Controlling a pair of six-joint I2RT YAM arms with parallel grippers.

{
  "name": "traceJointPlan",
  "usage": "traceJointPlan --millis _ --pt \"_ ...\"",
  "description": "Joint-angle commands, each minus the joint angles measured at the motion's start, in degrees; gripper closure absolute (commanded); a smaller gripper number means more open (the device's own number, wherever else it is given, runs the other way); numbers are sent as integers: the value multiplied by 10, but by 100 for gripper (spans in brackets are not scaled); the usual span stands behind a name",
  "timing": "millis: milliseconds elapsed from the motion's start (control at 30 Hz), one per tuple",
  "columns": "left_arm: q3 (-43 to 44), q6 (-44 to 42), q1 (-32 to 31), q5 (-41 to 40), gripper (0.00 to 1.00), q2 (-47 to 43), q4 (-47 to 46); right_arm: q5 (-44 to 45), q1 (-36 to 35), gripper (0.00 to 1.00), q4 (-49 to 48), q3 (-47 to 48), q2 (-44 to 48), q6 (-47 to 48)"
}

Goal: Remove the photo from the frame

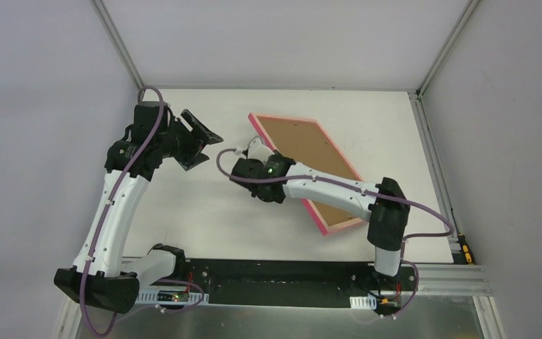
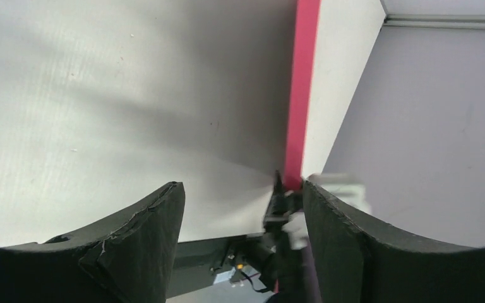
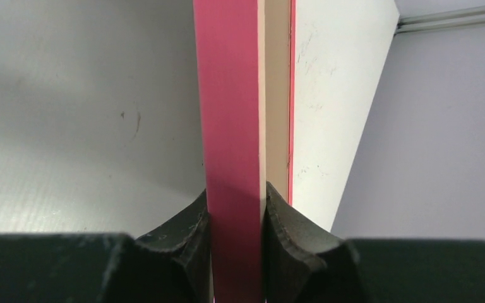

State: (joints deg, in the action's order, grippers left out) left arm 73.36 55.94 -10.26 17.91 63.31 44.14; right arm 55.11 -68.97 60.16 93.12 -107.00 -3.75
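The right end effector (image 3: pixel 237 218) is clamped on the left edge of the frame (image 1: pixel 310 145), which seems tilted, brown back up, mid-table (image 1: pixel 205 212), while the left end effector (image 1: pixel 201 138) stands apart, fingers spread, further left.

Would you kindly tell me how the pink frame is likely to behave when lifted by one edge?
Probably stiff: the frame runs straight from the right pincer without sagging. Likely light, since that one edge grip holds it tilted. It may pivot or slip, as the grip covers only a narrow, smooth rim.
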Motion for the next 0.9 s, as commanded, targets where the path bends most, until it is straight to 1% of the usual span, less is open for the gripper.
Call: traceJointPlan --millis 0,133,233,267,300,367,467,533,700,867 --pt "56 -78 3 -55 31 -16 88 -67 45 100 42 130 56 -40" --pt "74 -79 3 -55 31 -15 95 -125 97 100 71 241 55 -50" --pt "78 -80 3 -51 31 -8 96 -212 158 100 110 331 40 -76" --pt "78 -79 3 -48 31 -5 96 -264 181 100 126 361 30 -85" --pt "78 -79 3 -44 31 -3 96 -294 202 100 142 382 21 -92" --pt "76 -76 3 -33 31 4 96 -315 230 100 153 394 14 -100" --pt "76 -77 3 -25 31 9 96 -347 270 100 136 375 28 -119" --pt "77 -80 2 -24 31 9 96 -377 305 100 118 352 44 -149" --pt "79 -83 3 -19 31 9 96 -461 411 100 17 207 107 -220" --pt "76 -85 3 -13 31 2 97 -505 499 100 -73 75 183 -272"
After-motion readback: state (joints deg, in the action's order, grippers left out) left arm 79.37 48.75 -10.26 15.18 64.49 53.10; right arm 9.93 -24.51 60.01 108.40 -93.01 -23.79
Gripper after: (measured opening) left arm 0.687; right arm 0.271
